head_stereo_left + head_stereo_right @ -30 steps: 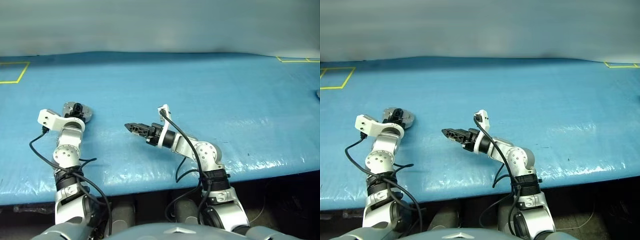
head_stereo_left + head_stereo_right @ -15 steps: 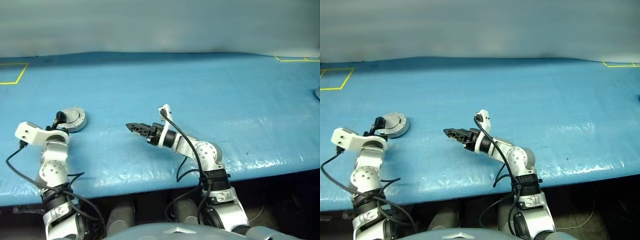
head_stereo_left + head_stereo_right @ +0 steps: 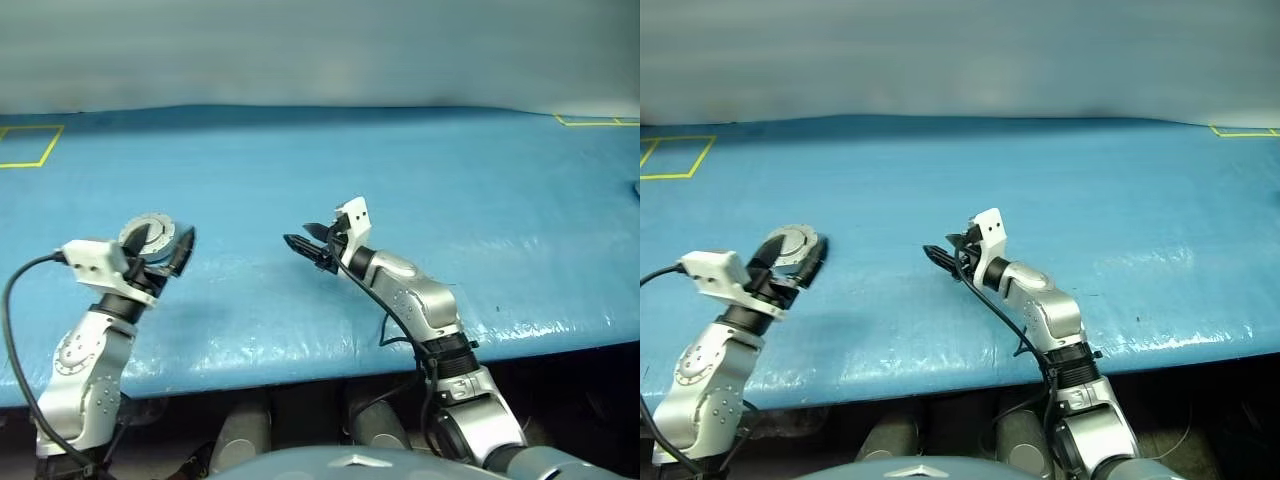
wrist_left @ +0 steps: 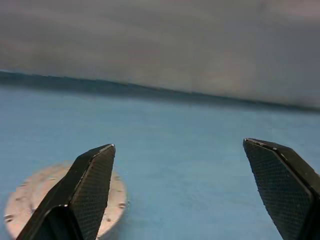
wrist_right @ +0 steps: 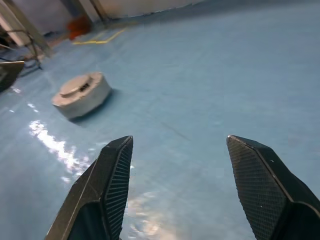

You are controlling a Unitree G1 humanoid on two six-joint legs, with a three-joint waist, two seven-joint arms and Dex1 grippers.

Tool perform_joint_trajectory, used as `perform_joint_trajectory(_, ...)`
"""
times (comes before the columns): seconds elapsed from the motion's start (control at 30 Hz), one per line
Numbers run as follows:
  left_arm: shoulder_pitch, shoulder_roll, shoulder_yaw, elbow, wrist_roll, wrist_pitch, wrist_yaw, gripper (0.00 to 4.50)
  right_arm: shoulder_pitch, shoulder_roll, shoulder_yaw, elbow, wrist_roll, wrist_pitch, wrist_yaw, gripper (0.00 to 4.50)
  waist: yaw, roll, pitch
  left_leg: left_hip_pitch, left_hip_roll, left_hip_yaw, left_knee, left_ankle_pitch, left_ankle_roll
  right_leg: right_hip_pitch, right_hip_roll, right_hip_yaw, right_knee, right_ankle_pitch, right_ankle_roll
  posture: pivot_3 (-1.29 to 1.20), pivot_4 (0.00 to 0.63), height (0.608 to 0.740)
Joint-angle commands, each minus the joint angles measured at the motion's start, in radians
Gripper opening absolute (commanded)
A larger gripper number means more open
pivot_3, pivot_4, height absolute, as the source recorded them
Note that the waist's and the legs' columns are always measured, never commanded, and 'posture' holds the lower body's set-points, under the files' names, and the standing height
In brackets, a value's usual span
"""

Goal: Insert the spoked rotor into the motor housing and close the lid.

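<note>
A blue table surface (image 3: 420,180) is covered with a glossy sheet; yellow tape marks (image 3: 25,147) are seen at its far left and far right corners.

The motor housing (image 5: 81,94) is seen on the sheet as a closed round grey unit, with the lid (image 5: 77,84) lying flat on top, plain outer face up. In the head views it sits on the robot's left side of the table (image 3: 150,233), partly hidden behind the left arm.

The left gripper (image 4: 185,190) is raised off the sheet and pointed roughly level. Its fingers (image 4: 87,192) are spread wide apart and nothing is held between them. In the left wrist view the housing is seen low and just beyond one finger, apart from it; no contact is made.

The right gripper (image 5: 182,185) is held near the table's middle (image 3: 305,247), pointing toward the robot's left, well apart from the housing. Its fingers (image 5: 107,190) are parted, with only bare blue sheet between them; nothing is gripped.

The spoked rotor cannot be made out; with the lid down, the interior of the housing is hidden.
</note>
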Motion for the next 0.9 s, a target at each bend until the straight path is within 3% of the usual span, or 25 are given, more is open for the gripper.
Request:
perform_joint_trajectory(0.03, -0.005, 0.023, -0.059, 0.01, 0.08, -0.101, -0.105, 4.46, -0.058, -0.034, -0.01, 0.08, -0.059, -0.112, 0.041, 3.18, -0.002, 0.0, 0.0, 0.0, 0.0, 0.0, 0.0, 0.0, 0.0, 0.0, 0.0, 0.0, 0.0, 0.0, 0.0, 0.0, 0.15, 0.74)
perform_joint_trajectory(0.17, -0.031, 0.058, -0.138, 0.088, 0.215, -0.191, -0.176, 4.46, -0.079, -0.072, -0.013, 0.129, -0.058, -0.133, 0.13, 3.18, -0.001, 0.001, 0.0, 0.0, 0.0, 0.0, -0.001, 0.0, 0.0, 0.0, 0.0, 0.0, 0.0, 0.0, -0.001, 0.0, 0.15, 0.74)
perform_joint_trajectory(0.27, -0.052, 0.067, -0.168, 0.118, 0.214, -0.204, -0.236, 4.46, -0.07, -0.094, -0.008, 0.114, -0.041, -0.124, 0.205, 3.18, 0.001, 0.001, 0.001, 0.0, 0.0, 0.0, -0.001, -0.001, 0.001, 0.0, 0.0, 0.0, 0.0, 0.0, 0.0, 0.0, 0.15, 0.74)
perform_joint_trajectory(0.37, -0.074, 0.064, -0.175, 0.106, 0.146, -0.183, -0.301, 4.5, -0.033, -0.124, -0.002, 0.046, -0.008, -0.122, 0.304, 3.73, 0.003, 0.001, 0.001, 0.0, 0.0, 0.0, -0.001, -0.001, 0.001, 0.0, 0.0, 0.0, -0.001, 0.0, 0.0, 0.0, 0.15, 0.74)
perform_joint_trajectory(0.47, -0.094, 0.048, -0.165, 0.128, 0.163, -0.205, -0.293, 4.5, -0.008, -0.13, 0.002, 0.011, -0.031, -0.148, 0.31, 4.47, 0.004, 0.001, 0.001, 0.0, 0.0, 0.0, -0.001, -0.001, 0.001, 0.0, 0.0, 0.0, 0.0, 0.001, 0.0, 0.0, 0.15, 0.74)
perform_joint_trajectory(0.9, -0.143, 0.025, -0.165, 0.206, 0.163, -0.238, -0.325, 4.5, 0.035, -0.111, 0.008, -0.029, -0.072, -0.173, 0.268, 4.47, 0.006, 0.001, 0.001, 0.001, 0.0, 0.0, 0.0, -0.001, 0.001, 0.001, 0.0, 0.0, 0.0, 0.003, 0.005, 0.0, 0.15, 0.74)
